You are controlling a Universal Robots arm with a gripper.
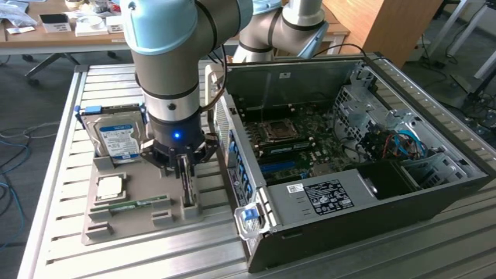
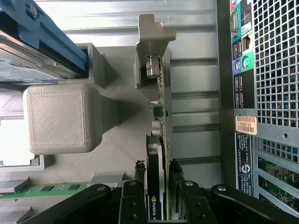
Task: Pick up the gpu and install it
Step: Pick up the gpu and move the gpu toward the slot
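Gpu (image 2: 161, 116) stands on its long edge in a slot of the gray holder tray (image 1: 128, 229), at the tray's side nearest the computer case (image 1: 434, 192). Its metal end is tucked into a raised post (image 2: 152, 37) of the tray. The gripper (image 2: 157, 177) reaches straight down over that slot, and its fingers (image 2: 132, 200) are pressed against the card's two faces, so it appears clamped on the gpu. The card looks fully seated and not yet lifted.

The hold is on a thin board with a fan block on one face, so I judge an uneven bite could let the card pivot or slip. Any pull that is not straight up from the tray could catch the metal end in the post and drag the whole tray along. The case's rear wall stands just beside the tray, so a sideways swing could knock the card against it.

A green mark on the fan's edge (image 2: 152, 199) looks like the NVIDIA logo, though it is partly hidden. An orange sticker (image 2: 246, 125) on the case's rear, just beside the tray, carries a short code that I cannot read with certainty. Elsewhere in the tray are a RAM stick (image 1: 138, 204), a processor (image 1: 108, 187) and a hard drive (image 1: 116, 138) with a blue-white label. Its print is too small to read.
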